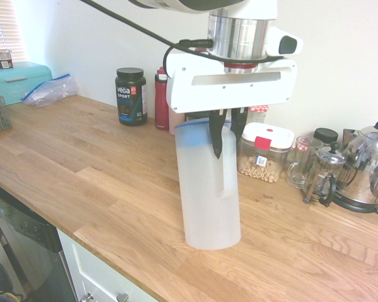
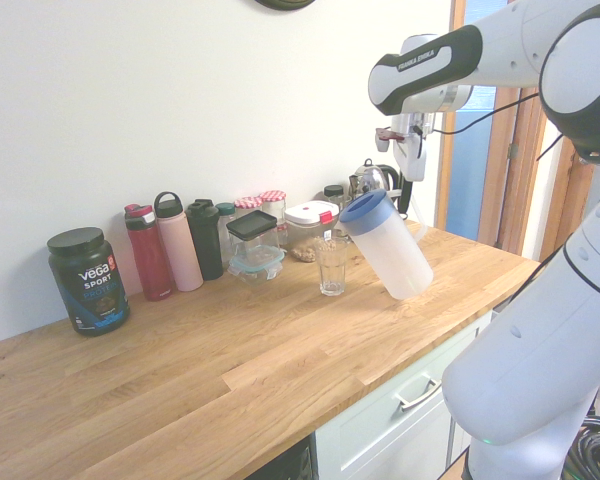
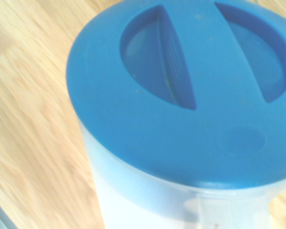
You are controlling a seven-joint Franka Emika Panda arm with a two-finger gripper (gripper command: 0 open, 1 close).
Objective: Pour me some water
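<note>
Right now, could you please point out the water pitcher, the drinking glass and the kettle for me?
water pitcher [image 2: 390, 252]: second exterior view, on its translucent side wall below the blue lid.
drinking glass [image 2: 331, 268]: second exterior view, on the middle of its clear wall.
kettle [image 1: 369, 168]: first exterior view, on its shiny metal body.

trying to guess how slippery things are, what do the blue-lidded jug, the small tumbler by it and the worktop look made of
Tall blue-lidded jug: looks like frosted, translucent plastic with a matte opaque blue lid; the light comes through milky.
Small clear tumbler: probably glass, since it is fully see-through with bright edges, though clear plastic is possible.
Long wooden worktop: wood in joined staves with visible grain and a soft satin sheen.
</note>
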